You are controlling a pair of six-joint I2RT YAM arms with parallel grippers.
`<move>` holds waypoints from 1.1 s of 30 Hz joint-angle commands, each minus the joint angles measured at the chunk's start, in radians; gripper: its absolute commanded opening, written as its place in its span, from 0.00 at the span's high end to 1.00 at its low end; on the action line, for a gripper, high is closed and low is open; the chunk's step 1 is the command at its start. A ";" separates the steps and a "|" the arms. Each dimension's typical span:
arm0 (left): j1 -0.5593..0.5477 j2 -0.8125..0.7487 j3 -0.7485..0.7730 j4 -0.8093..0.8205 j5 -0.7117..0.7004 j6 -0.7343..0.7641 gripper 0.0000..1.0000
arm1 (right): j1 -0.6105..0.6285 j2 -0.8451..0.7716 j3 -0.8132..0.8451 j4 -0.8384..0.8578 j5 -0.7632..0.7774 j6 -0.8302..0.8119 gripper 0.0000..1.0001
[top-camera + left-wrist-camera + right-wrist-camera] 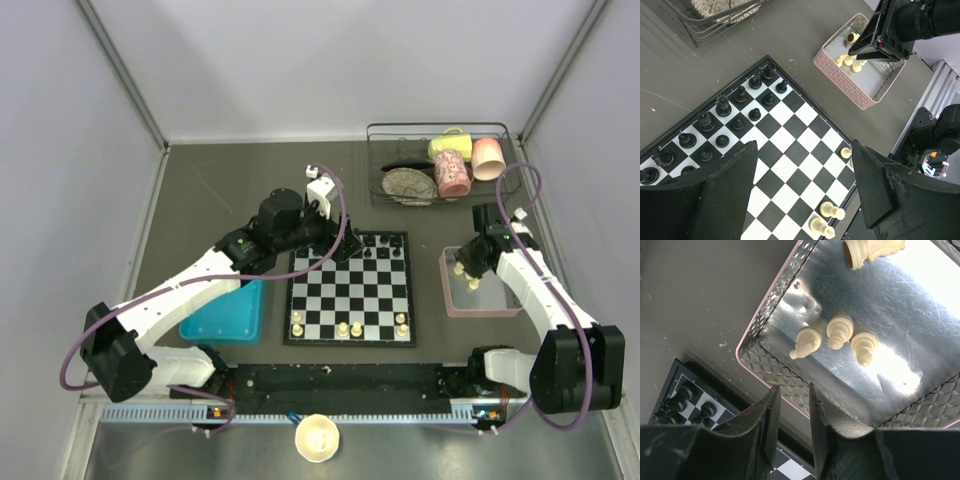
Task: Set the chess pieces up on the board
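The board (350, 295) lies mid-table, with black pieces (370, 245) along its far rows and a few cream chess pieces (343, 328) on its near rows. My left gripper (330, 245) hovers over the board's far left part. In the left wrist view it (804, 145) is wide open and empty above the squares (785, 165), with cream pieces (832, 211) near the edge. My right gripper (470, 262) hangs over the pinkish tray (450, 300). In the right wrist view it (793, 390) is narrowly open and empty. Three cream pieces (839, 331) stand in the tray (765, 310), and one (872, 247) lies on its side.
A blue tray (225, 320) sits left of the board. A wire basket (440, 165) with cups and a plate stands at the back right. A cream bowl (318, 437) sits below the front rail. The right arm (900, 25) shows above the pink tray (840, 65).
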 commanded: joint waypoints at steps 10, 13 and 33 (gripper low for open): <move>-0.002 0.007 0.008 0.055 -0.007 0.024 0.19 | -0.029 0.017 -0.014 0.007 -0.013 0.018 0.61; -0.002 0.005 0.007 0.055 -0.007 0.022 0.19 | -0.035 0.023 -0.011 0.007 -0.016 0.013 0.61; -0.003 0.004 -0.003 0.055 -0.027 0.034 0.19 | -0.064 0.087 -0.008 0.057 -0.022 -0.001 0.57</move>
